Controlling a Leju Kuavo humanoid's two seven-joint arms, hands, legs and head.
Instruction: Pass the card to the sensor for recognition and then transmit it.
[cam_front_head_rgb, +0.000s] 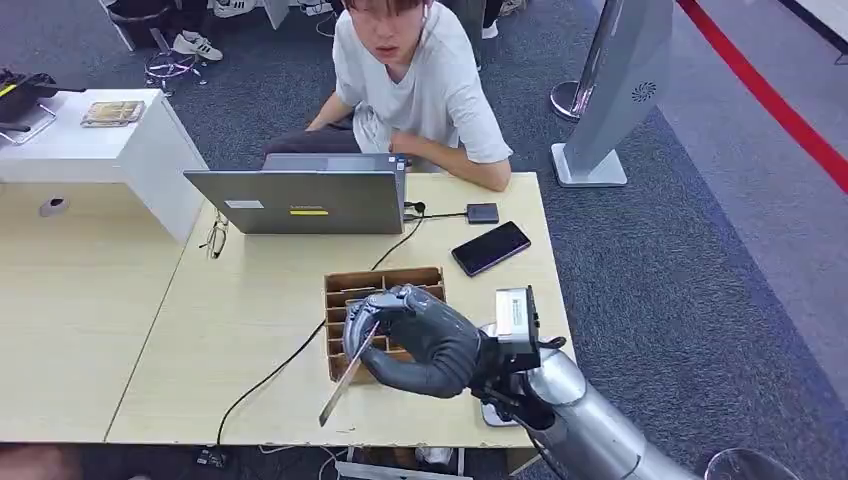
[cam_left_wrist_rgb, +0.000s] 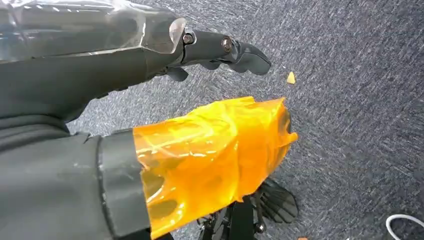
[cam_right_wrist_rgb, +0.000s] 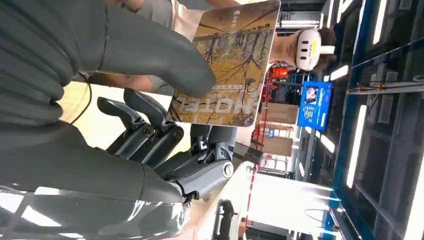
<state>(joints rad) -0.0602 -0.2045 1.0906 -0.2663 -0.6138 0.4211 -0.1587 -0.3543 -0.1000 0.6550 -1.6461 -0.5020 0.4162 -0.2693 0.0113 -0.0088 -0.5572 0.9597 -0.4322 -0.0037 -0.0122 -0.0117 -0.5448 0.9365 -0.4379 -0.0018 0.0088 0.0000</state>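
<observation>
Right hand (cam_front_head_rgb: 415, 340) is pinching the card (cam_front_head_rgb: 345, 380) edge-on between thumb and fingers above the cardboard tray (cam_front_head_rgb: 385, 283) on the surface (cam_front_head_rgb: 250, 330), the card looking thin, light, stiff and slippery, best held by its edge.

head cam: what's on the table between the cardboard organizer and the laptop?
Head view: mostly bare tabletop, crossed by a black cable running from beside the laptop past the cardboard organizer. Nothing else lies there.
</observation>
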